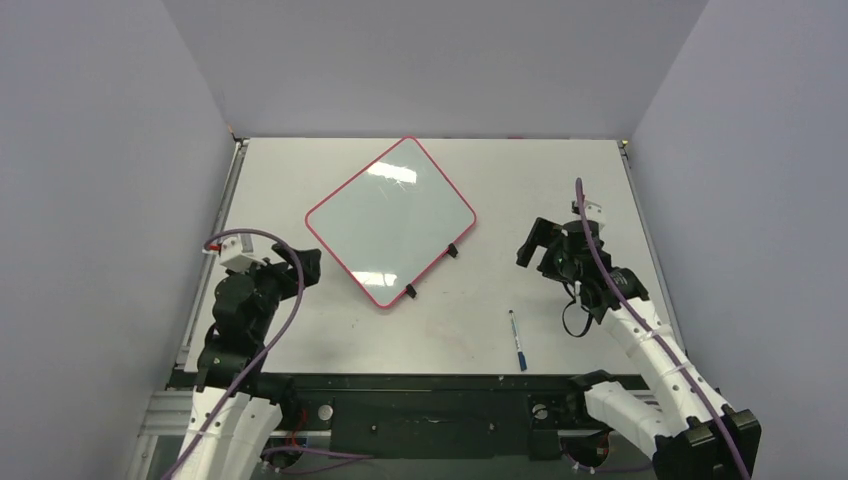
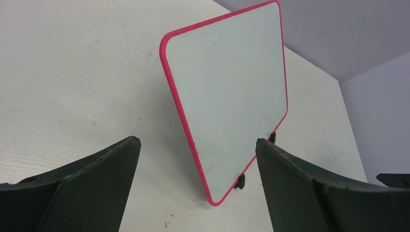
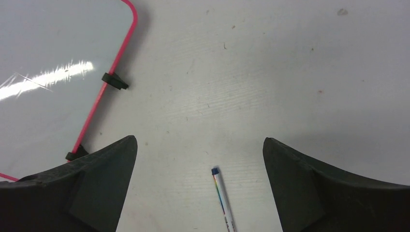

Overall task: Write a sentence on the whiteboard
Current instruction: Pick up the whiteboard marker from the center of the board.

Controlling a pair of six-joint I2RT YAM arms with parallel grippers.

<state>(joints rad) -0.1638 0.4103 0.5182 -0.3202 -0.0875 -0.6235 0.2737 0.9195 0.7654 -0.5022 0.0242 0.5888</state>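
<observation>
Pen (image 1: pixel 517 340) lay base-side of right gripper (image 1: pixel 537 250), well apart from left gripper (image 1: pixel 305 265); long axis ran near-to-far. Both gaped wide, empty.

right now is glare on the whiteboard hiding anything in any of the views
Top view: glare patches at the far and near ends of the whiteboard; right wrist view: one bright streak across it; left wrist view: no glare, surface evenly lit, no writing visible.

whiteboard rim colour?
Red-pink, all around the whiteboard; shows best in the left wrist view.
</observation>
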